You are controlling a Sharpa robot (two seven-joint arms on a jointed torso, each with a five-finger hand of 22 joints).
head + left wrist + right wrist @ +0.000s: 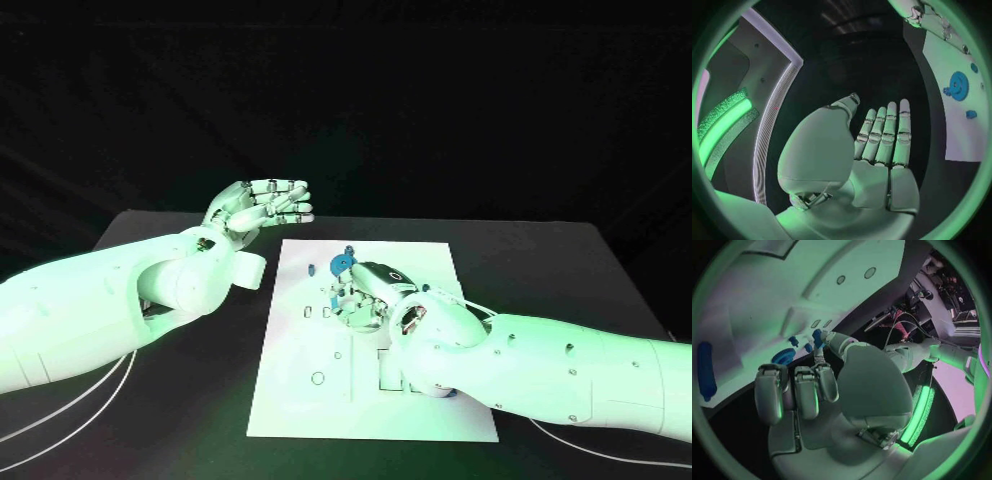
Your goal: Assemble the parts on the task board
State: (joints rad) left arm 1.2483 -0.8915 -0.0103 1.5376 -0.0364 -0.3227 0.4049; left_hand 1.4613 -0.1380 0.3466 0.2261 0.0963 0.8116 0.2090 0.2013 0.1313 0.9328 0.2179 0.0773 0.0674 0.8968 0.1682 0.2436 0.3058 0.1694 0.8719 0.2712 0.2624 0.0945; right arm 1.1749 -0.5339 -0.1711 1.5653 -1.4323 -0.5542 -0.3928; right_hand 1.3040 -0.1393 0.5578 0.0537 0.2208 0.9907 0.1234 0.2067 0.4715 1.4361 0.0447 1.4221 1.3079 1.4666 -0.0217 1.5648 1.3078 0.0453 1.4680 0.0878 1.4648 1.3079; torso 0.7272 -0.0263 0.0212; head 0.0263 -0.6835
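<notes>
The white task board (433, 262) lies in the middle of the black table. A blue gear (342, 265) stands on its far part, also seen as the gear (959, 85) and the gear (786, 356). My right hand (378, 292) is low over the board just this side of the gear, fingers (798, 390) curled in. Its thumb tip touches a small blue part (817, 336); I cannot tell whether the part is gripped. My left hand (263, 205) is raised beyond the board's far left corner, palm sideways, fingers (887, 132) nearly straight and close together, holding nothing.
A long blue part (704, 372) lies on the board away from the gear. Two small blue parts (971, 114) sit near the gear. My right forearm (562, 375) covers the board's near right side. Cables (87, 405) trail on the table at the near left.
</notes>
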